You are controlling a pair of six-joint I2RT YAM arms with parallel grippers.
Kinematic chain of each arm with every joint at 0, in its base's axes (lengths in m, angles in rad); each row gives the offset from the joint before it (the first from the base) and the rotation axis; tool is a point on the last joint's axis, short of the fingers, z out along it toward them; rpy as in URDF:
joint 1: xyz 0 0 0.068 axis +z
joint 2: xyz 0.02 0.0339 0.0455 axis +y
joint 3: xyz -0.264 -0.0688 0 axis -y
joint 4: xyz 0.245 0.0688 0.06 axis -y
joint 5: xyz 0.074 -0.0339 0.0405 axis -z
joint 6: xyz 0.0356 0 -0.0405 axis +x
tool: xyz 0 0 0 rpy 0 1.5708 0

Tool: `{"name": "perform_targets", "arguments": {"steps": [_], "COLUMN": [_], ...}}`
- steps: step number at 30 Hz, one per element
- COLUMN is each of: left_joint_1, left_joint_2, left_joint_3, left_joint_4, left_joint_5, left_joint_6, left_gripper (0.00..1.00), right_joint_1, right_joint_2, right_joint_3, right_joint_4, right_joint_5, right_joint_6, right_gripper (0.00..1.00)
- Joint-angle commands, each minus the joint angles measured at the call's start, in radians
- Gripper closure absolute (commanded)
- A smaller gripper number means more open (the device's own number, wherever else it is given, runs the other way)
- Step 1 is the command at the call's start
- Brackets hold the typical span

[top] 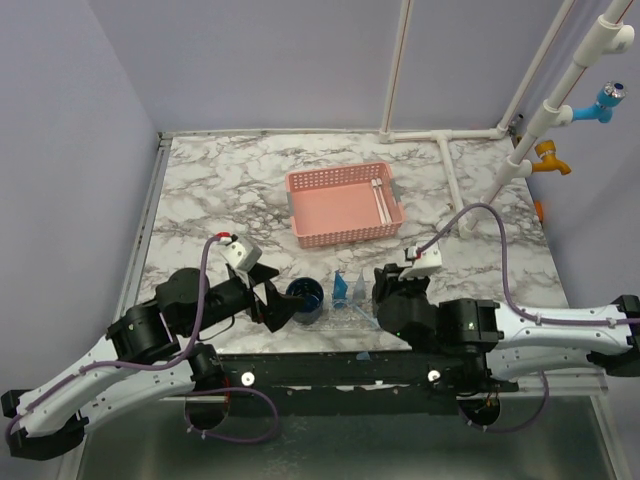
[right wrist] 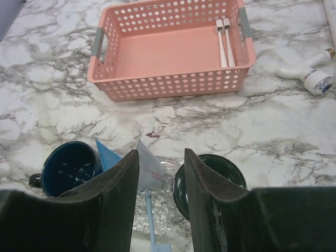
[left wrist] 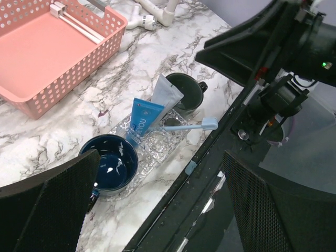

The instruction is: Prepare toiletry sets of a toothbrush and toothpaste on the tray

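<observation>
Light-blue toothbrush (left wrist: 187, 126) flat on clear tray (left wrist: 157, 149)

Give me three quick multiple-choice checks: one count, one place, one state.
1. White toothbrushes in the pink basket: A one, B two, C four.
2. The light-blue toothbrush lies: A on the tray between the navy mug and green mug, B inside the navy mug, C in the pink basket.
3. The left gripper is: A shut on the light-blue toothbrush, B shut on the navy mug, C open and empty.
Answers: 1 B, a pair lies by one wall; 2 A, it lies flat on the clear plastic; 3 C, fingers wide apart, nothing between.
</observation>
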Motion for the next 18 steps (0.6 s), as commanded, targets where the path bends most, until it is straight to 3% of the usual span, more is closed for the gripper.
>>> {"name": "perform_targets", "arguments": {"steps": [1, 7, 18], "left_joint_1": [-0.002, -0.002, 0.001], "left_joint_2": [0.012, 0.016, 0.068], "left_joint_3": [-0.002, 0.006, 0.045], "left_joint_4": [0.022, 0.015, -0.014], "left_joint_5": [0.016, 0.005, -0.034], "left_joint_6": [0.018, 0.035, 0.101], "left_gripper": [0.01, 0.01, 0.01], "right_joint_1": [-0.126, -0.418, -0.772], "right_joint_2": [0.018, 0.126, 0.439], "right_joint_3": [0.017, 0.086, 0.323], "right_joint_4": [0.19, 0.27, 0.253], "right_joint_5": [-0.171, -0.508, -0.857], "right_joint_6": [-0.239, -0.369, -0.442], "right_gripper": [0.57, 0.56, 0.55]}}
